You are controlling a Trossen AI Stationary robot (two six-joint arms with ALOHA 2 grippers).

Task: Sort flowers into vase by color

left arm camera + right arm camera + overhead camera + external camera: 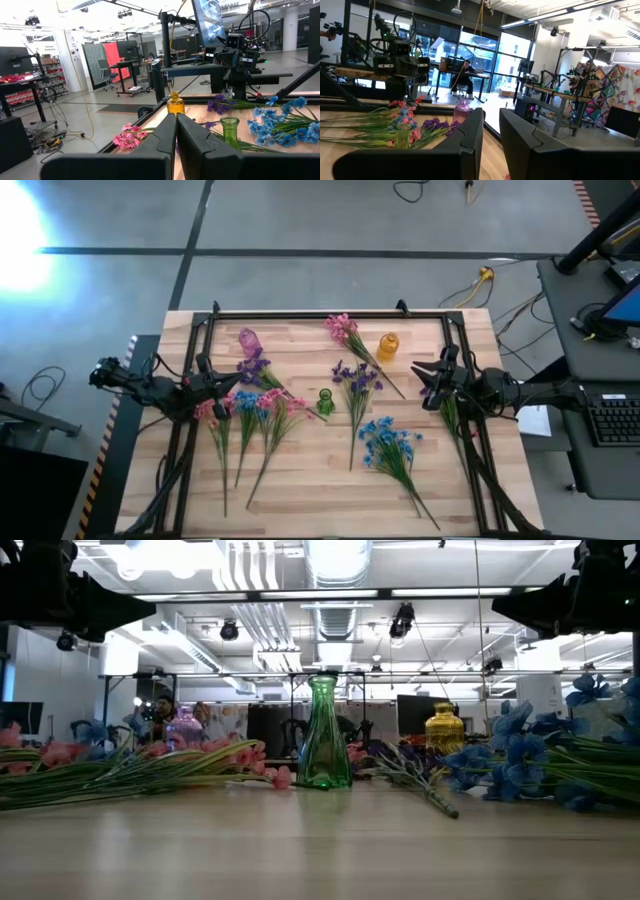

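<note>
Sprigs lie flat on the wooden table [300, 500]. Pink and blue ones [245, 408] lie at the left. A purple sprig [254, 368] lies beside a pink-purple vase [249, 339]. Another purple sprig [356, 379] lies mid-table, with a blue bunch [390, 444] nearer. A pink sprig [343, 329] lies next to the amber vase [388, 346]. A green vase [325, 401] stands upright mid-table. My left gripper [230, 388] hovers shut above the pink and blue sprigs. My right gripper [420, 385] hovers open over one more purple sprig [438, 394]. Both are raised clear of the table in the low view.
A black metal frame [320, 314] runs along the far edge and down both sides of the table. In the low view the green vase [322, 735] stands mid-table, with blue blossoms [520, 755] to its right and pink sprigs [120, 762] to its left. Bare wood lies along the near edge.
</note>
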